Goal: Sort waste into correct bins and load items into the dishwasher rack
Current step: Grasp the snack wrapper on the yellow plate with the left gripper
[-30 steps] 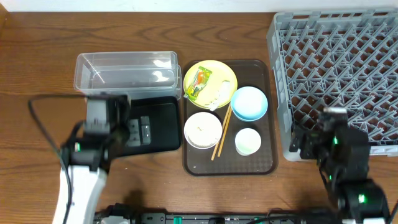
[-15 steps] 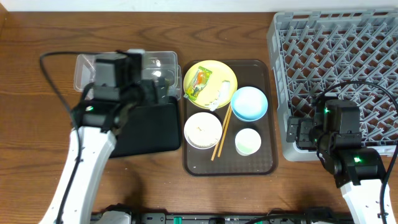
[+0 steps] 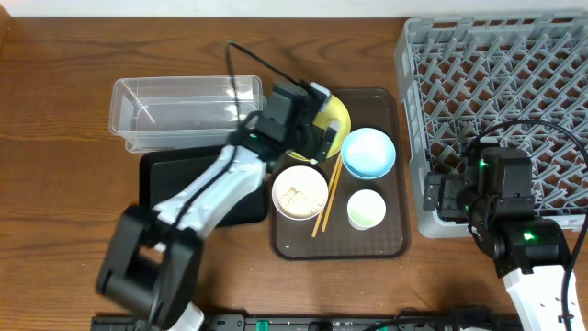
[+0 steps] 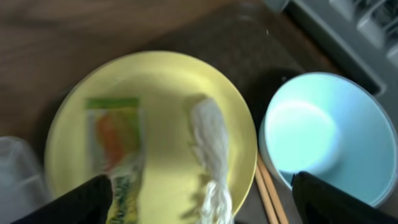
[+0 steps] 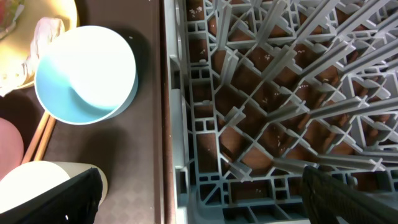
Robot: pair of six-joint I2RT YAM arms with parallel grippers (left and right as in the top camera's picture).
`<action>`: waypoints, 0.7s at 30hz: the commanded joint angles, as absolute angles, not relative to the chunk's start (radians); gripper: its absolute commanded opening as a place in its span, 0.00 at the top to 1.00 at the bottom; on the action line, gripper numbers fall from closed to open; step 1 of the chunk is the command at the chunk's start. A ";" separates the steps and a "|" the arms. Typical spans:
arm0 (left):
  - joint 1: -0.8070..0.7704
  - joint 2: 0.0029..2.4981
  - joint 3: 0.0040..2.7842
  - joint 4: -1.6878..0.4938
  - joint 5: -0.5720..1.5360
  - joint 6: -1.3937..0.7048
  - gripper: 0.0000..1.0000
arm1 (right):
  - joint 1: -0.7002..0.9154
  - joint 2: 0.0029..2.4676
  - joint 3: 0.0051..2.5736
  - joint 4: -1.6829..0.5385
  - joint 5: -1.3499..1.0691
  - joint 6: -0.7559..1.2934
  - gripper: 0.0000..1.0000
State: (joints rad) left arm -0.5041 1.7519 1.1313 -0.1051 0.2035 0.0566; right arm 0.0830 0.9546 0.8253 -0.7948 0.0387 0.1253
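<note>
The left fingers (image 4: 81, 202) hung spread over the yellow plate (image 4: 161, 81) — snack wrapper (image 4: 118, 149) beside a crumpled tissue; the right fingers (image 5: 56, 199) stood spread over the dishwasher rack (image 5: 261, 93).

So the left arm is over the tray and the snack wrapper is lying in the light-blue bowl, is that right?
Not quite. The snack wrapper lies on the yellow plate, beside a white tissue, not in the light-blue bowl, which is empty; the left wrist view shows it. The left arm is indeed over the tray.

Light-blue bowl (image 5: 86, 73), brown tray (image 5: 147, 146), grey rack (image 5: 236, 115)
</note>
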 commanded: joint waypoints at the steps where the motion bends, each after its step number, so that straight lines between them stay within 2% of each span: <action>1: -0.522 1.822 1.150 -0.069 0.185 0.075 0.08 | 0.092 0.952 0.849 -0.798 0.048 0.119 0.01; 12: -0.538 1.971 1.150 -0.040 0.191 0.074 0.18 | 0.092 0.952 0.849 -0.807 0.048 0.119 0.01; 14: -0.542 1.980 1.150 -0.040 0.190 0.074 0.28 | 0.092 0.952 0.849 -0.807 0.048 0.118 0.01; 17: -0.542 1.987 1.150 -0.043 0.190 0.074 0.51 | 0.092 0.952 0.849 -0.807 0.048 0.119 0.01; 21: -0.542 1.985 1.150 -0.047 0.190 0.074 0.68 | 0.092 0.952 0.849 -0.808 0.048 0.118 0.01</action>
